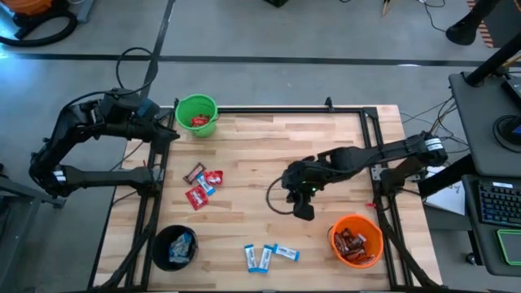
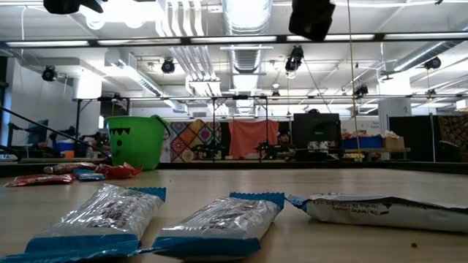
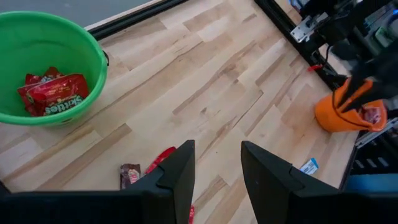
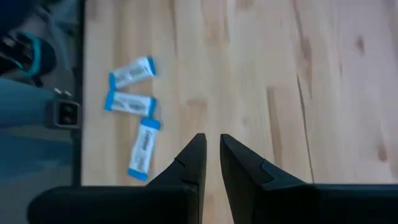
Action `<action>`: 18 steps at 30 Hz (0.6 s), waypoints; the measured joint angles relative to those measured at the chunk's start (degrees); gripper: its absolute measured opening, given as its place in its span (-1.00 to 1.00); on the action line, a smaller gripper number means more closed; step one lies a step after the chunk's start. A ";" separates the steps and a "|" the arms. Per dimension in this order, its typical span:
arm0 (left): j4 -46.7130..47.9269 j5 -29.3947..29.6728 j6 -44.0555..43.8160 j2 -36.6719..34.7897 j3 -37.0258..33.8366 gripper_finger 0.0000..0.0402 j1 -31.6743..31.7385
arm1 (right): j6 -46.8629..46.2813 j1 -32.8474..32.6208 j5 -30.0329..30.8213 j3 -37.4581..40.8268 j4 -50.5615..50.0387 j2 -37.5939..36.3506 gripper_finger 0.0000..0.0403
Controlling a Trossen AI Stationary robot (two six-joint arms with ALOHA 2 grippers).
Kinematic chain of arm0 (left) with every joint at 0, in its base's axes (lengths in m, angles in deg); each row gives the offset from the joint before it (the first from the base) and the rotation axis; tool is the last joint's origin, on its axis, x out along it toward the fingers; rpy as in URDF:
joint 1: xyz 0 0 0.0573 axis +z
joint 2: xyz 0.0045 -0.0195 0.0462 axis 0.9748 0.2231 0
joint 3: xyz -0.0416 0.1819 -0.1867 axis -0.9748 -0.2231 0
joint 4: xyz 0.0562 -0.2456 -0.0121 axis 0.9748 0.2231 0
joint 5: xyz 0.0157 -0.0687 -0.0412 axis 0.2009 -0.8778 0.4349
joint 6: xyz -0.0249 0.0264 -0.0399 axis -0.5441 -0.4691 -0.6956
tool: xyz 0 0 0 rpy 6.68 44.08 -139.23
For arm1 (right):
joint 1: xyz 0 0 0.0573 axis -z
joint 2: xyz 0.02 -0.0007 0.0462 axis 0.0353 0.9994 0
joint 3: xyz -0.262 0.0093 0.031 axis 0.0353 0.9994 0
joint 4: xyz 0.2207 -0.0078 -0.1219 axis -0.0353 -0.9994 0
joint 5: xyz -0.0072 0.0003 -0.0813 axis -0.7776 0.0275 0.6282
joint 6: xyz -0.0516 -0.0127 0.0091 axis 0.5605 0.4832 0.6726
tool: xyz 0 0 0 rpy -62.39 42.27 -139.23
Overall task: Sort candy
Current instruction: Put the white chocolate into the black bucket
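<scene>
Red packets and a brown bar (image 1: pixel 202 183) lie on the wooden table left of centre. Three blue-and-white packets (image 1: pixel 269 255) lie near the front edge and also show in the right wrist view (image 4: pixel 132 102). My left gripper (image 3: pixel 217 162) hangs open at the table's far left, beside the green bucket (image 1: pixel 197 114), which holds red packets (image 3: pixel 53 93). My right gripper (image 1: pixel 303 205) hovers over bare wood right of centre. Its fingers (image 4: pixel 213 146) are almost together, with nothing between them.
An orange bucket (image 1: pixel 356 240) with brown bars stands at the front right. A black bucket (image 1: pixel 175 247) with blue-and-white packets stands at the front left. A black frame rail (image 1: pixel 285 110) runs along the table's far edge. Bare wood lies in the table's middle.
</scene>
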 joint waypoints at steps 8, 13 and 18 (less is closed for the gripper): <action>-0.04 0.01 -1.25 -0.94 -0.01 -0.44 0.02 | -2.31 2.74 7.24 0.04 -2.35 4.13 -0.81; -0.10 0.01 -0.78 -0.89 0.00 -0.44 0.01 | -1.03 4.30 4.79 -0.09 -3.23 5.32 -0.81; -0.22 0.01 0.39 -0.94 -0.01 -0.44 0.02 | -0.22 6.58 -2.46 -0.15 1.67 5.18 -0.81</action>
